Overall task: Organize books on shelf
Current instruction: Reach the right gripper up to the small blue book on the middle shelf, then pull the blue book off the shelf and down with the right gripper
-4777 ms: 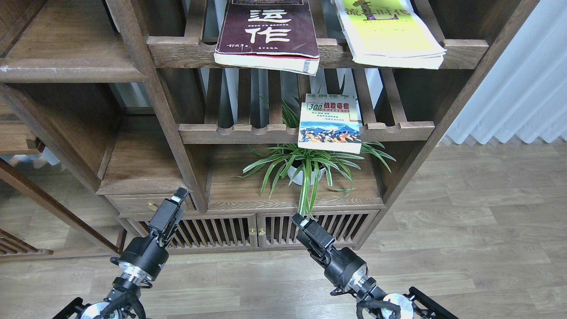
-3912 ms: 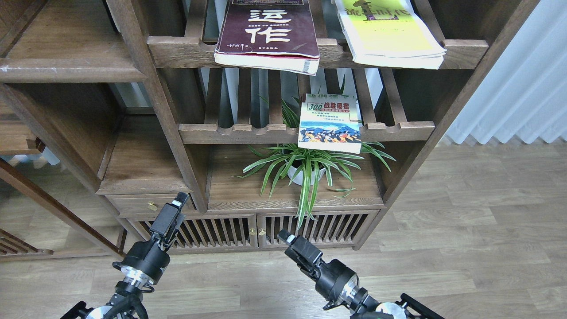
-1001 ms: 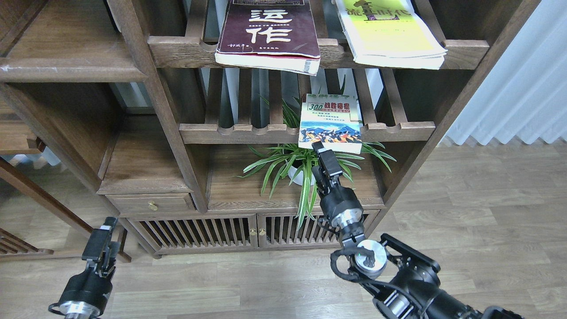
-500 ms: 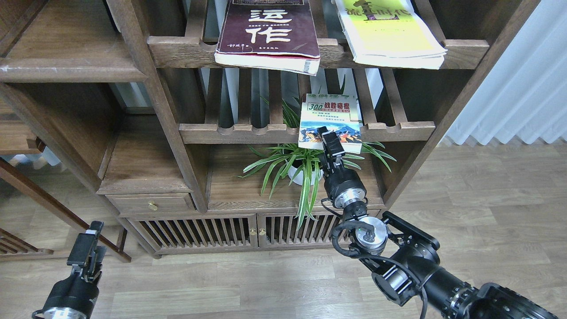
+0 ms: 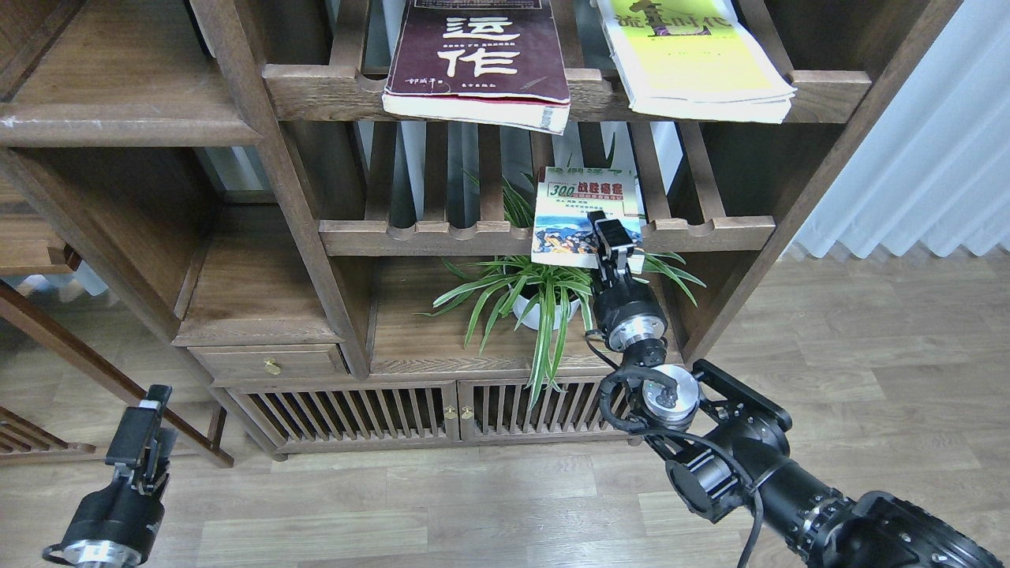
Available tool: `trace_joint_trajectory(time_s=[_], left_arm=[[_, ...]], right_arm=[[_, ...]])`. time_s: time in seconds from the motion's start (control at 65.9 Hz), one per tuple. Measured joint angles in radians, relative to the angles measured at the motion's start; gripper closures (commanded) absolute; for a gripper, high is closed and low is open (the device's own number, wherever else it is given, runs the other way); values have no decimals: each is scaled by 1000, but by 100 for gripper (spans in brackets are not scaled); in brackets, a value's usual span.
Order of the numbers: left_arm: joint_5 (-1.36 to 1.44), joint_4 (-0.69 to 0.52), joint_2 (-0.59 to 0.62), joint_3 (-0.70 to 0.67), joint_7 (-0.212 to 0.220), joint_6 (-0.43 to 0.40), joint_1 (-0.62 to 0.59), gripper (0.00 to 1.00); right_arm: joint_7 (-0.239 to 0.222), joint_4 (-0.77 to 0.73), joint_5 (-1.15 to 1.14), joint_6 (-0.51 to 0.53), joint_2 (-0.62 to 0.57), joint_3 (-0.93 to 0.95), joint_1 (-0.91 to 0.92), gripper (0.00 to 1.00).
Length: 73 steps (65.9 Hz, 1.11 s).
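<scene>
Three books lie flat on slatted racks: a maroon one [image 5: 481,55] with white characters at the top, a yellow-green one [image 5: 694,63] to its right, and a smaller white "300" one [image 5: 574,211] on the rack below. My right gripper [image 5: 611,235] reaches up to the white book's lower right corner, and its dark tip overlaps the cover. Whether it grips the book is unclear. Low at the left, my left gripper [image 5: 146,422] hangs over the floor, far from the books. The solid dark-brown shelf [image 5: 118,87] with a scuffed front edge is at the upper left and carries no books.
A potted spider plant [image 5: 536,304] stands on the cabinet top just below the white book, beside my right arm. Slatted cabinet doors [image 5: 442,410] are underneath. A white curtain [image 5: 931,158] hangs at the right. Wooden floor [image 5: 868,394] fills the foreground.
</scene>
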Motion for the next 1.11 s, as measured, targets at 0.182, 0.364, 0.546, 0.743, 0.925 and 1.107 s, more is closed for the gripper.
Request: trace_joint_trajectory(time_s=[0.182, 0.364, 0.546, 0.743, 0.925, 1.107], left_arm=[[0, -1, 1, -7, -1, 0, 0, 0], [0, -4, 1, -10, -2, 0, 1, 0], [0, -11, 3, -22, -2, 0, 2, 0], [0, -16, 5, -9, 2, 0, 0, 0], [0, -20, 8, 7, 4, 0, -4, 0], [0, -20, 8, 38, 7, 0, -12, 0]], right_arm=[[4, 1, 2, 16, 0, -5, 0, 95], [5, -8, -3, 47, 0, -5, 2, 97], [1, -12, -7, 64, 0, -5, 2, 100], [-7, 5, -16, 157, 0, -5, -11, 100], [-24, 83, -34, 191, 0, 6, -62, 100], [-42, 204, -64, 197, 0, 28, -158, 100]])
